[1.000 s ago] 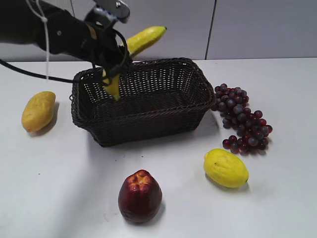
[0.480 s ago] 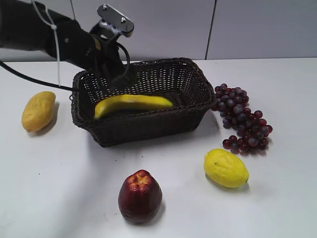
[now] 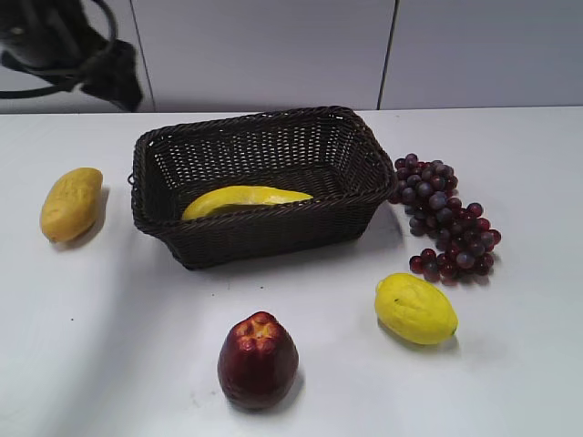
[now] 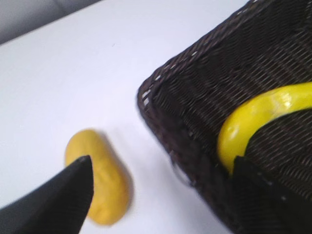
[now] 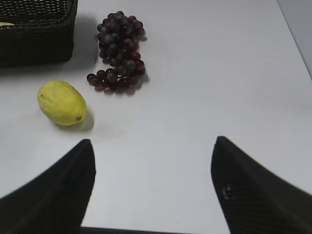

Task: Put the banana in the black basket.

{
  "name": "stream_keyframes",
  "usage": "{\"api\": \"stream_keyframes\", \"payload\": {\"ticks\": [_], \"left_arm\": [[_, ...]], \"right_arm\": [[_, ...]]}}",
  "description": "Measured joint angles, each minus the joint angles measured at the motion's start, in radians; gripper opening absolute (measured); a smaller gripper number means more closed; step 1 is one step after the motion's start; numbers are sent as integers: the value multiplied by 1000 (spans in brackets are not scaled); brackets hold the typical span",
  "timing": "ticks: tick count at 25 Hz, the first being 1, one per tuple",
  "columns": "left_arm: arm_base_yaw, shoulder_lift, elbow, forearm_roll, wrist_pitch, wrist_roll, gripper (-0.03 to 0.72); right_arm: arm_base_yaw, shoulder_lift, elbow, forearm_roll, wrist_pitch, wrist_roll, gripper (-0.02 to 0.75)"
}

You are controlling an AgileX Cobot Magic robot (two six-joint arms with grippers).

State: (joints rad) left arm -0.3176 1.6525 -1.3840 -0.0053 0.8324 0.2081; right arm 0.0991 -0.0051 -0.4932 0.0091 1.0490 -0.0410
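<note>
Both pairs of jaws spread, empty, only in wrist views; banana (image 3: 244, 199) inside black basket (image 3: 264, 232).

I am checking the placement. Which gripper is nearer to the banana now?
Left. The left gripper hangs open just outside the black basket, beside the banana inside it. The right gripper hovers over bare table, past the lemon.

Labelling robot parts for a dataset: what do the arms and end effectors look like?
Left arm: black, with a black cable looping beside it. Left end effector and right end effector: broad, matte black, wedge-shaped fingers. No markings show. The right arm itself is out of view.
</note>
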Motion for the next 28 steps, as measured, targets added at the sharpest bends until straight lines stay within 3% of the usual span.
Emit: {"api": "stream_keyframes", "payload": {"ticks": [6,11,19,28], "left_arm": [[209,-92,0,-7,247,-21,652],[320,-151,0,-43,372,-30,609],[339,-392,61,-68,381,-34,583],[339,-856,431,-73,377,-37,582]], "right_arm": [[0,0,0,0,0,0,591],[0,0,0,0,0,0,591],[0,0,0,0,0,0,591],[0,0,0,0,0,0,591]]}}
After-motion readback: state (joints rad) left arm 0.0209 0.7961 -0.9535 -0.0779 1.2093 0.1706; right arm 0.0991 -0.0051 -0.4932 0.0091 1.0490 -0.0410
